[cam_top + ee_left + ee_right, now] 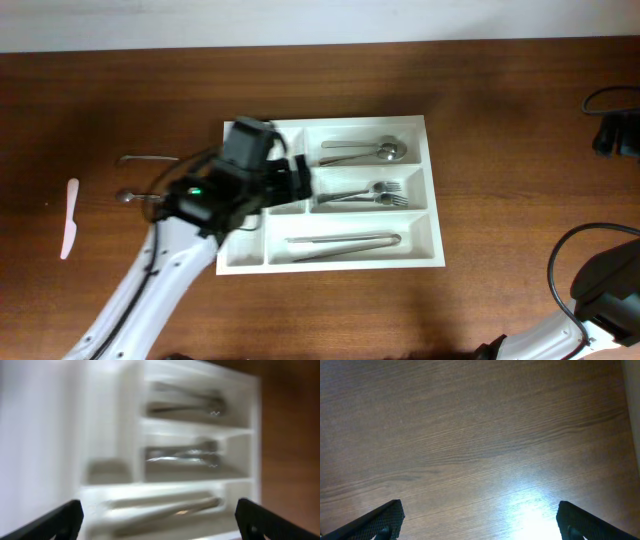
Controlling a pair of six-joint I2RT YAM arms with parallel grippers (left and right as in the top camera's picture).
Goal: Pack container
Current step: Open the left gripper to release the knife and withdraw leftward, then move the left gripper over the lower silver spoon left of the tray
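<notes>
The left gripper's (161, 522) fingers are standing wide apart, gripping nothing, hovering over the left part of the white container (330, 266), which is lying mid-table holding spoons (365, 152) and forks (368, 194). The right gripper's (480, 524) fingers are gaping equally wide above the bare wooden table (470, 435).

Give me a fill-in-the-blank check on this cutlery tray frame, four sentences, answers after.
1. The forks lie in the ___ of the container's three wide compartments.
2. The white plastic knife lies on the ___, outside the container.
3. The left claw hangs over the container with its jaws ___.
4. The right claw is open and holds ___.
Missing words: middle; table; open; nothing.
</notes>
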